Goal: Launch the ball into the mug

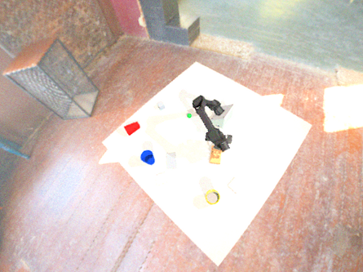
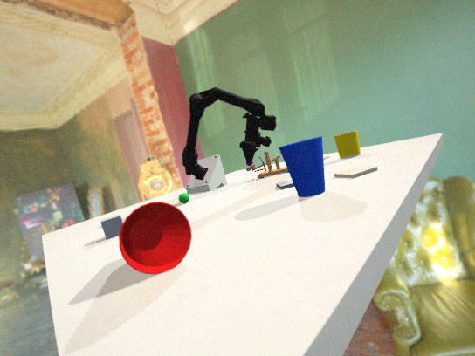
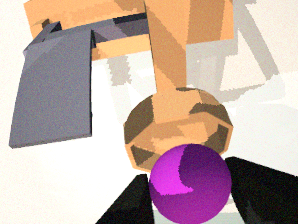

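My gripper (image 1: 224, 147) (image 2: 250, 160) (image 3: 190, 183) is shut on the purple ball (image 2: 250, 163) (image 3: 186, 200), which sits between the two black fingertips. In the wrist view the ball overlaps the near rim of the catapult's cup; the height between them is hard to tell. The wooden catapult (image 1: 215, 157) (image 2: 274, 174) (image 3: 170, 55) stands below the gripper. A dark grey plate (image 3: 55, 95) is beside its arm in the wrist view. The ball is hidden in the top view. The yellow mug (image 1: 212, 198) (image 2: 347, 145) stands upright, apart from the catapult.
A blue mug (image 1: 147, 158) (image 2: 307, 167) stands upright. A red mug (image 1: 132, 128) (image 2: 155, 237) lies on its side. A green ball (image 1: 189, 115) (image 2: 183, 198), a grey block (image 2: 112, 227) and a sloped box (image 2: 210, 174) are near the arm's base side. A flat tile (image 2: 355, 172) lies near the yellow mug.
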Robot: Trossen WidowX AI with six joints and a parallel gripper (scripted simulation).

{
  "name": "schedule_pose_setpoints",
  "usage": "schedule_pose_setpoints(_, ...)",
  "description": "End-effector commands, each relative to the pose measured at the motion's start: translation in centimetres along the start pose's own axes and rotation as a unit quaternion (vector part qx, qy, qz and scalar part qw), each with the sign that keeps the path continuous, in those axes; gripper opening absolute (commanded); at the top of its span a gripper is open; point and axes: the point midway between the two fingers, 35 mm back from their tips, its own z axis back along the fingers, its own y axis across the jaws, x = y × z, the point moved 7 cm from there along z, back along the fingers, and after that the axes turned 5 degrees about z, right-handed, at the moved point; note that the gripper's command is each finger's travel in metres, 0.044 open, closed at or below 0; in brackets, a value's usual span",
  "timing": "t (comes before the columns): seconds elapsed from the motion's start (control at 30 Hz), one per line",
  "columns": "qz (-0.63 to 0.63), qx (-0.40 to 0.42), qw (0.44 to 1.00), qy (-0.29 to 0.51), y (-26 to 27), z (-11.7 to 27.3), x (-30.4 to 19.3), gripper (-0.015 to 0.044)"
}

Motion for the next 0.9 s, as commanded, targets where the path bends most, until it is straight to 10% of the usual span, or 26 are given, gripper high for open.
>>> schedule_pose_setpoints(0.0, -0.001, 0.0, 1.0, -0.001, 0.0, 0.1, 0.0, 0.0184)
schedule_pose_setpoints(0.33, 0.003, 0.035, 0.996, -0.079, -0.2, 9.9, -5.2, 0.044)
schedule_pose_setpoints(0.87, 0.076, 0.046, 0.962, -0.259, 0.9, 11.9, 3.1, 0.044)
